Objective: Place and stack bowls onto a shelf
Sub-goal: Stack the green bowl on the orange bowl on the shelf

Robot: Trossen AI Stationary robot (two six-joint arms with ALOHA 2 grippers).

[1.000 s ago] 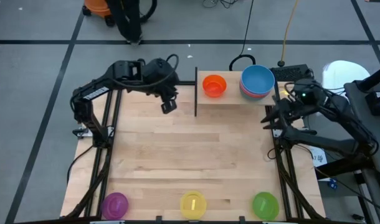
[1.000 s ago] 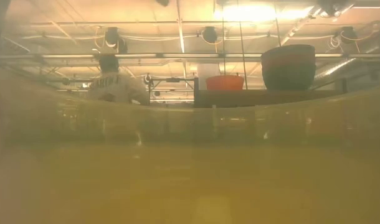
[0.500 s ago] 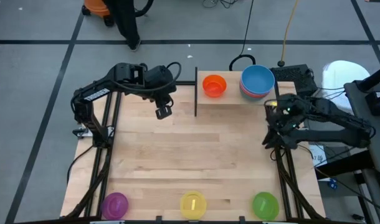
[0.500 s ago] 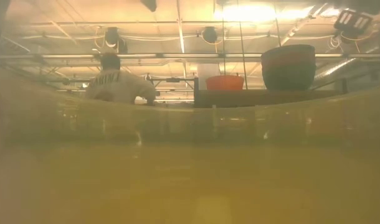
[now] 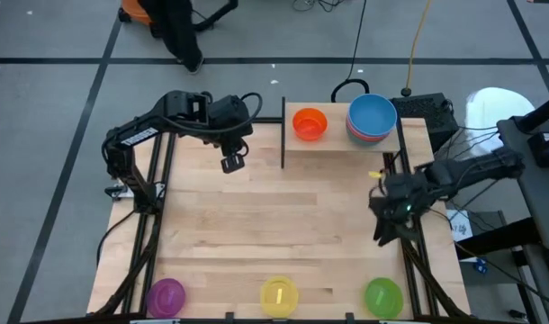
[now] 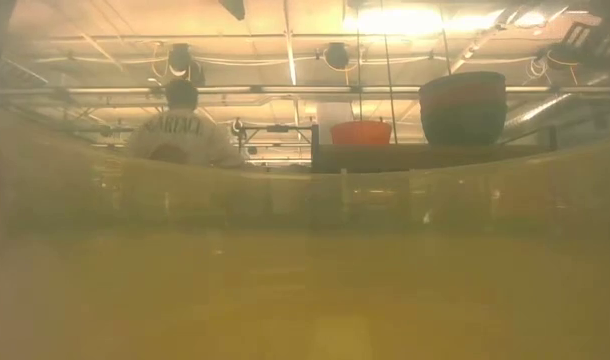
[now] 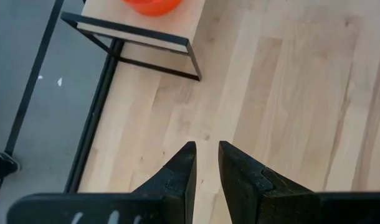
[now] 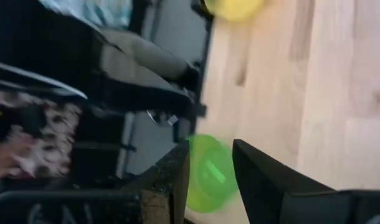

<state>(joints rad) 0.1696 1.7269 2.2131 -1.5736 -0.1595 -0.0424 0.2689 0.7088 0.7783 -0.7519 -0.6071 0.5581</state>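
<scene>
Right pincer (image 5: pixel 380 236) open, empty — green bowl (image 5: pixel 382 295) just beyond it, apart, on the table's near edge.

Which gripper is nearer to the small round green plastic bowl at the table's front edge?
Right. The right gripper hangs some way back from the green bowl on that side; the left gripper is far across the table, near the shelf.

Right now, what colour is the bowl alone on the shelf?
Orange; the high view shows it best.

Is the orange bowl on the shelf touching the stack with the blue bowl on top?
Apart. The high view shows bare shelf between the orange bowl and the blue bowl topping the stack.
</scene>
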